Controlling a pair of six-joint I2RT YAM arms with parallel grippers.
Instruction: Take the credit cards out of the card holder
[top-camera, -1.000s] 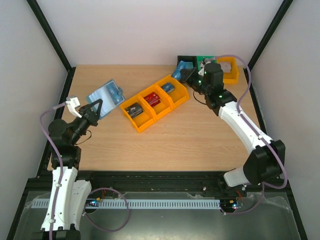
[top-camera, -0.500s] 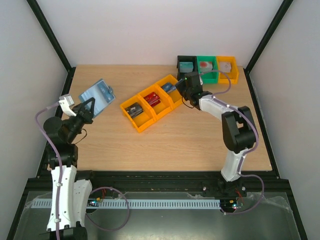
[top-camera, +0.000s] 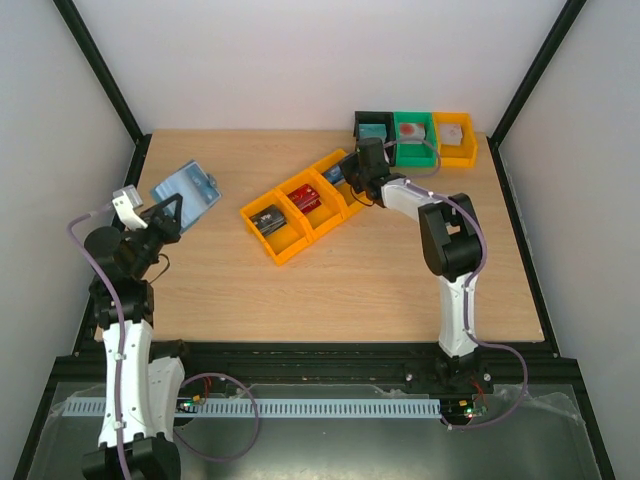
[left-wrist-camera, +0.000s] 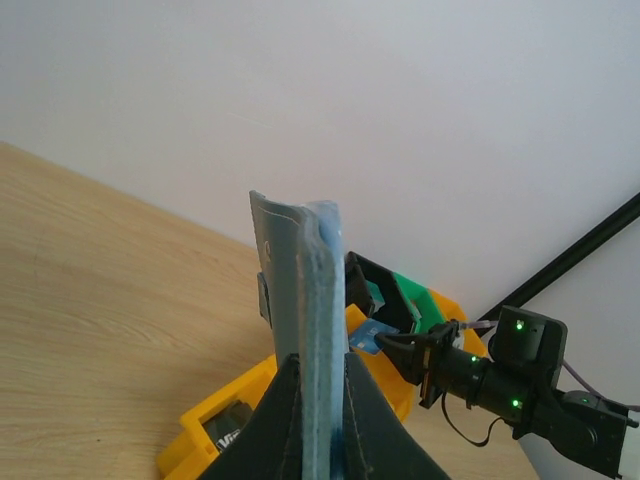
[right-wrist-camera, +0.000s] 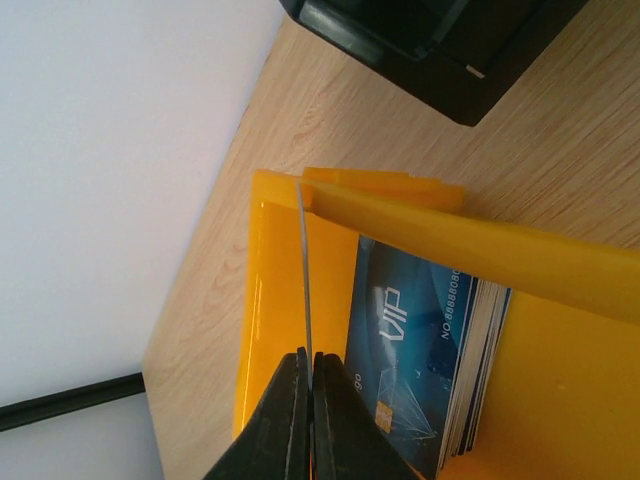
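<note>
- While the left gripper (top-camera: 172, 213) hangs over the far-left part of the table (top-camera: 330, 290), its jaws are clamped on the near edge of the card holder (top-camera: 187, 192).
- That holder is pale blue and folded, lifted off the wood, and it slants up and away from the fingers toward the far wall.
- From the left wrist, the holder stands edge-on between the two dark fingers, its top curling slightly left.
- Across the table, the right gripper (right-wrist-camera: 305, 362) reaches to the far-right end of the yellow tray (top-camera: 322, 233), its jaws pressed together on a thin card (right-wrist-camera: 304, 270).
- This card shows only its edge in the right wrist view, so I cannot tell its colour there; it stands just over the tray's end wall.
- The tray lies at a slant in the middle of the table and has three compartments in a row.
- The far-right compartment holds a stack of blue cards (right-wrist-camera: 400, 330), the top one printed with "VIP".
- The middle compartment holds red cards (top-camera: 305, 199), and the near-left one holds dark cards (top-camera: 266, 221).
- Along the far edge, three small bins sit side by side: a black bin (top-camera: 372, 128), a green bin (top-camera: 412, 130) and a small yellow bin (top-camera: 455, 132).
</note>
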